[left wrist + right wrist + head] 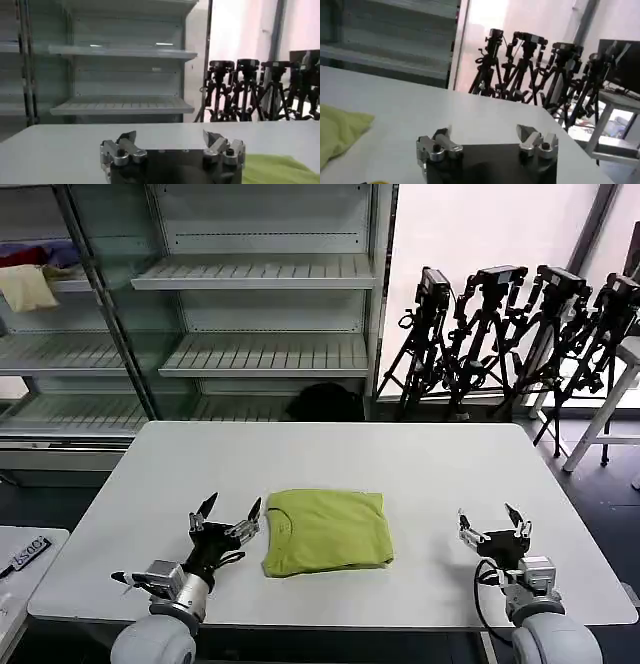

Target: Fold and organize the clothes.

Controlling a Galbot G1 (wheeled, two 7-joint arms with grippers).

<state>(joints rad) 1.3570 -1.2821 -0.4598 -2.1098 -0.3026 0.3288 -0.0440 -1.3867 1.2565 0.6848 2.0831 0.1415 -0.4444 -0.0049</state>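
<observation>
The left gripper (229, 511) hovers low over the near left part of the white table (430, 454), its arm reaching in from the near edge, fingers spread wide and holding nothing. In the left wrist view the same gripper (170, 136) shows both fingertips well apart with bare tabletop between them. The right gripper (490, 518) sits over the near right part of the table in a matching pose, fingers likewise wide apart and empty; the right wrist view shows that gripper (484, 131) the same way.

Between the two grippers lies the lime yellow-green T-shirt (327, 530), folded into a compact rectangle, flat on the table. It is just beside the left gripper and well apart from the right one. Its edge shows in the left wrist view (277, 170) and in the right wrist view (337, 130).

Beyond the table stand pale shelves (265, 354); a few garments (30, 274) lie on a shelf far off to the left. Farther right, a cluster of black tripods (510, 334) stands against the bright wall.
</observation>
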